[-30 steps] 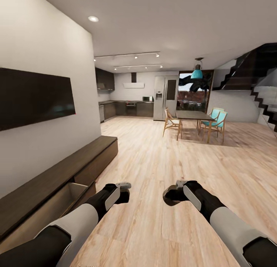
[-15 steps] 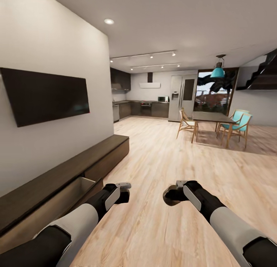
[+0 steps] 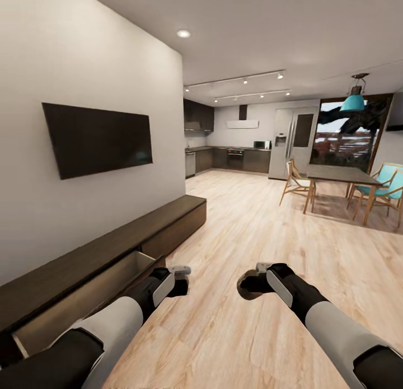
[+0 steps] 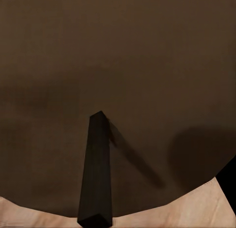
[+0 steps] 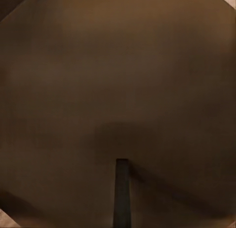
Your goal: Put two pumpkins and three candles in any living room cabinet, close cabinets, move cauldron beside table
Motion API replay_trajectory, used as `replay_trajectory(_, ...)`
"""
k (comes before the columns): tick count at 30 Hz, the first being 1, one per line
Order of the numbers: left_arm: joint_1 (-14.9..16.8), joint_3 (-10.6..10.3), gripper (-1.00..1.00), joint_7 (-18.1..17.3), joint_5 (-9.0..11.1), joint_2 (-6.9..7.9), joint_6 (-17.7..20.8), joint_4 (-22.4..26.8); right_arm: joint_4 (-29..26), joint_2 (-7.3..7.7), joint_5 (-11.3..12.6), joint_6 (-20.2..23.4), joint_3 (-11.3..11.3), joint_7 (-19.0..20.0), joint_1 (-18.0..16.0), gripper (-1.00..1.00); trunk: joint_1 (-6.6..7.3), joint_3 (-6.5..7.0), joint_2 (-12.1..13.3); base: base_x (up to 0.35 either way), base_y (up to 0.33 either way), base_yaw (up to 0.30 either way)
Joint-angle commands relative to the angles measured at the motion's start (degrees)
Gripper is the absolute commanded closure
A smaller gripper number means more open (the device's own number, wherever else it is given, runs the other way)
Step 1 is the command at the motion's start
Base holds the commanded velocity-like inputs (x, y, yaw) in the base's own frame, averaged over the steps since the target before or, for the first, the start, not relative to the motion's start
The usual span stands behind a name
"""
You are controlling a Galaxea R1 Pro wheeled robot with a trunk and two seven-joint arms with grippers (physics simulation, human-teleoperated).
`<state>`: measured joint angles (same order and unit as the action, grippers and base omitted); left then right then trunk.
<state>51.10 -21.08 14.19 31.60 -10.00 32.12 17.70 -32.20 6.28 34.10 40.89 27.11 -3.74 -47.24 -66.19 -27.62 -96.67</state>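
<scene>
The long dark brown cabinet (image 3: 168, 224) runs along the left wall, with one drawer (image 3: 106, 280) pulled open showing its pale inside. My left gripper (image 3: 182, 282) hangs over the floor just right of that drawer. In the left wrist view one finger (image 4: 96, 169) lies against a rounded brown candle (image 4: 147, 66) held very close. My right gripper (image 3: 246, 282) holds a brown round candle (image 3: 244, 291). That second candle (image 5: 118, 80) looms large in the right wrist view behind one finger (image 5: 121, 188). The pumpkins, cauldron and coffee table are out of view.
A black TV (image 3: 101, 137) hangs on the white wall above the cabinet. Light wood floor (image 3: 252, 226) stretches ahead to a dark kitchen (image 3: 235, 156). A dining table (image 3: 336, 176) with wooden and teal chairs stands at the far right.
The whole view has swung left, so the room has shifted right and more of the TV wall and open drawer show. Both arms keep the same pose.
</scene>
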Motion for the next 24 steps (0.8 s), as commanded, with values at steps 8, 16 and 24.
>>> replay_trajectory(8,0.05,-0.37,1.0,0.48,0.57,0.0,0.12,0.05,-0.14,0.14,0.53,0.16,0.39,-0.39,-0.05,1.0,0.0,-0.07,-0.04,0.0,-0.002,0.237)
replay_trajectory(16,0.05,-0.37,1.0,0.48,0.57,0.0,0.07,0.05,-0.14,0.14,0.53,0.16,0.4,-0.33,-0.05,1.0,0.0,-0.04,-0.04,0.026,-0.165,0.053)
replay_trajectory(24,0.05,-0.37,1.0,0.48,0.57,0.0,0.05,0.05,-0.14,0.12,0.53,-0.03,0.4,-0.31,-0.05,1.0,0.0,0.27,-0.04,0.174,-0.293,0.221)
